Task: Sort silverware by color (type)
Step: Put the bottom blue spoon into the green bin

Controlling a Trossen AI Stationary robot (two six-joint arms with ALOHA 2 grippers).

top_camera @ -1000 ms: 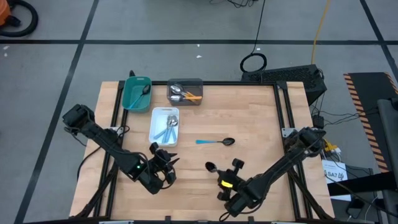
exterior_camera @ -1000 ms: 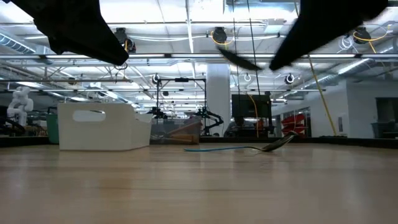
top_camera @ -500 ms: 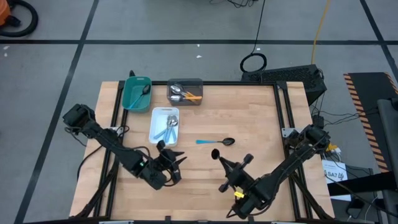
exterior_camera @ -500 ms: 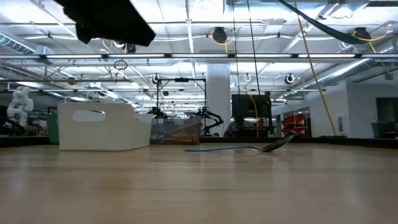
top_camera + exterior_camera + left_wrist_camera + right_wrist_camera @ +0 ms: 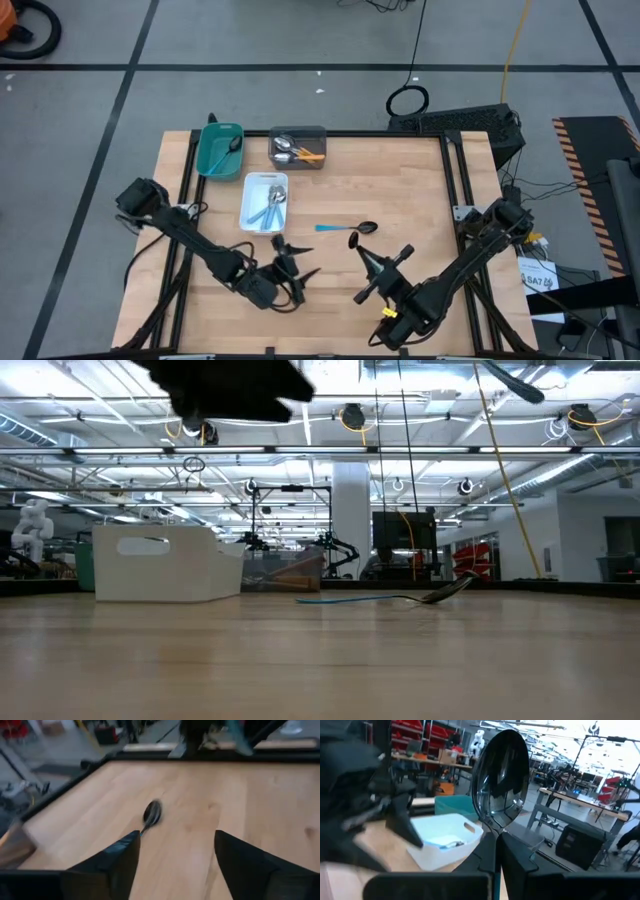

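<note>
My right gripper (image 5: 360, 252) is shut on a spoon with a shiny black bowl (image 5: 501, 775), held above the table's near middle. Another spoon (image 5: 345, 229), with a light-blue handle and a dark bowl, lies flat on the wood just beyond it; the left wrist view shows that spoon (image 5: 151, 813) ahead of my fingers. My left gripper (image 5: 297, 272) hovers open to the left of the right one, holding nothing. More spoons lie in the teal tray (image 5: 210, 158), the grey tray (image 5: 298, 134) and the white tray (image 5: 252, 205). My right gripper pinches the spoon between its two fingers at the thin neck (image 5: 495, 836) just behind the bowl. The fingers are about level and lie along the spoon. Its bowl sticks out past the fingertips toward the table's far side. The spoon is lifted clear of the table.
The three trays stand together at the table's far left; in the low view the white tray (image 5: 160, 565) is left of the lying spoon (image 5: 400, 597). Bare wood lies on the right half and along the near edge.
My left gripper has moved toward the table's right, turned, and opened. My right gripper has risen and swung toward the far edge with the black-bowled spoon, turning so the bowl now points away from the near edge. The blue-handled spoon has stayed in place.
</note>
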